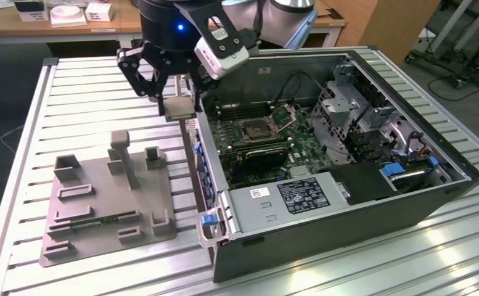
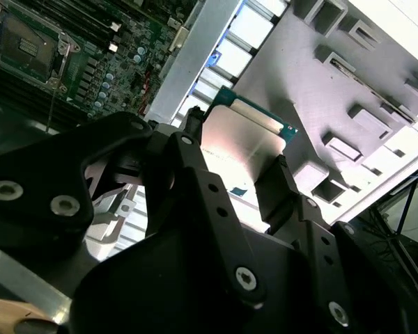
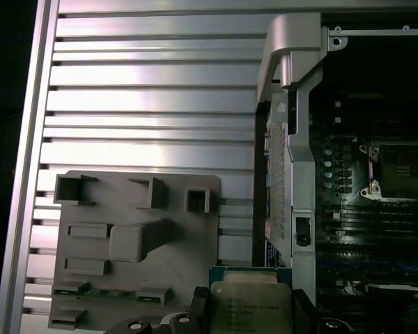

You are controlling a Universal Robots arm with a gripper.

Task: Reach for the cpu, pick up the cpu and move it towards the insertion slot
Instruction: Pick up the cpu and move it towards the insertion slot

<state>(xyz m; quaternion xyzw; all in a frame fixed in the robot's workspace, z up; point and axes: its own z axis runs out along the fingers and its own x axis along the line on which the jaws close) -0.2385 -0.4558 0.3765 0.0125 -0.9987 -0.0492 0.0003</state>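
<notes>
Ribbed aluminium table (image 1: 99, 80) carrying an open computer case (image 1: 338, 160) at the exterior view's right and a grey fixture plate (image 1: 99, 203) at the exterior view's left. Inside the case, motherboard (image 1: 264, 148) lying flat, with the insertion slot (image 1: 257, 129) near its middle: silver frame, dark centre, lid (image 1: 290, 114) raised and tilted back; seen also in both wrist views (image 2: 29, 46) (image 3: 400, 169).

Arm poised above the table just outside the case wall (image 1: 200, 148), between plate and case. Gripper (image 1: 179, 106) clamped narrowly on the cpu (image 1: 179, 106), held clear of the plate and not touching table or case. In the second wrist view, black fingers (image 2: 275, 184) pressing on opposite edges of the chip (image 2: 240, 142), metal top facing the camera; in the first wrist view, chip (image 3: 249, 306) level with the board below.

Pick-up judged complete; transfer toward the slot under way, with the case wall not yet crossed. Good practice for this step: chip kept flat and square to the frame, height kept above the case rim, path kept clear of the raised lid, squeeze held steady to avoid a slip along the thin edges.
</notes>
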